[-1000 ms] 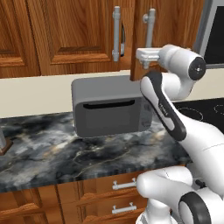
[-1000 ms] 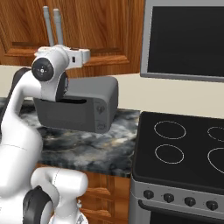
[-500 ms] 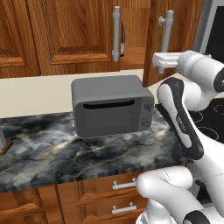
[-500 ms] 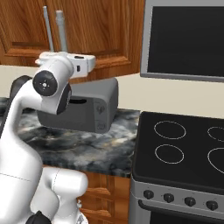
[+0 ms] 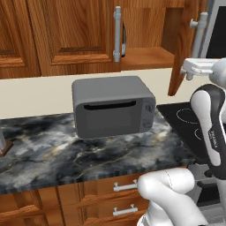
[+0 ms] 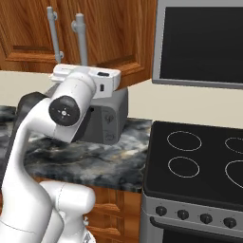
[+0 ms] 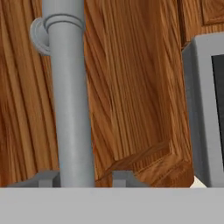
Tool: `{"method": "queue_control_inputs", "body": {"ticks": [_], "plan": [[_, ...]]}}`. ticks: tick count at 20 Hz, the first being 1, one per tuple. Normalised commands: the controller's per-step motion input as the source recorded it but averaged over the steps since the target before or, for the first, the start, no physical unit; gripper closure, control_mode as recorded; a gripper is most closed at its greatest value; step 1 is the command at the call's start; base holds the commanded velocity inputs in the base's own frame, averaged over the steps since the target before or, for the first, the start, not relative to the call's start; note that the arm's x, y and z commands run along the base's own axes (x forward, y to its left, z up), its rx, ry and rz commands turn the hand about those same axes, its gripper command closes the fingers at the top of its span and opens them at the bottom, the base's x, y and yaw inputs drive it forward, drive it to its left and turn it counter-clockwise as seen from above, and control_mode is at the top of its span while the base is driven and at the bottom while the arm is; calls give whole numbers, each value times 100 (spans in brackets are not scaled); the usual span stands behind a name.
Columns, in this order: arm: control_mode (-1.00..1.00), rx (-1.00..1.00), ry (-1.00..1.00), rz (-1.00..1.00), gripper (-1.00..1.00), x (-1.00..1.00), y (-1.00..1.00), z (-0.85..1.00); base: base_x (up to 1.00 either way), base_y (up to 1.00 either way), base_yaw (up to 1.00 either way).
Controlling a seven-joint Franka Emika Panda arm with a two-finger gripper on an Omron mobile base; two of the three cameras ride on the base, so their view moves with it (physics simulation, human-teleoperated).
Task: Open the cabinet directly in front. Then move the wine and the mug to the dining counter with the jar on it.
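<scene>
The cabinet (image 5: 75, 31) has its left door closed and its right door (image 5: 182, 53) swung out toward me. My gripper (image 7: 81, 178) stands around the lower end of that door's grey bar handle (image 7: 70, 96), one fingertip (image 7: 43, 179) on each side. In the left base view the gripper (image 5: 190, 70) sits under the handle (image 5: 199, 26) at the far right. The bare wooden shelf (image 5: 145, 57) shows through the opening. The wine and the mug are hidden. The dining counter and the jar are out of view.
A grey microwave (image 5: 112, 108) stands on the black marble worktop (image 5: 66, 154) below the cabinet. A black stove (image 6: 199, 161) lies to the right under a dark grey-framed panel (image 6: 204, 42). Drawer fronts (image 5: 126, 187) run under the worktop.
The right cabinet door has swung open, from nearly shut to wide. My hand moved right and toward me with the handle.
</scene>
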Motion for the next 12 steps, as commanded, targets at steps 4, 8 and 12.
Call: {"method": "queue_control_inputs", "body": {"ticks": [4,8,12], "plan": [[-100,0,0,0,-100,-6,-9,0,0,0,0],[-100,0,3,0,-100,-74,-10,-20,0,0,0],[-100,0,7,0,-100,-100,-18,-29,0,0,0]]}}
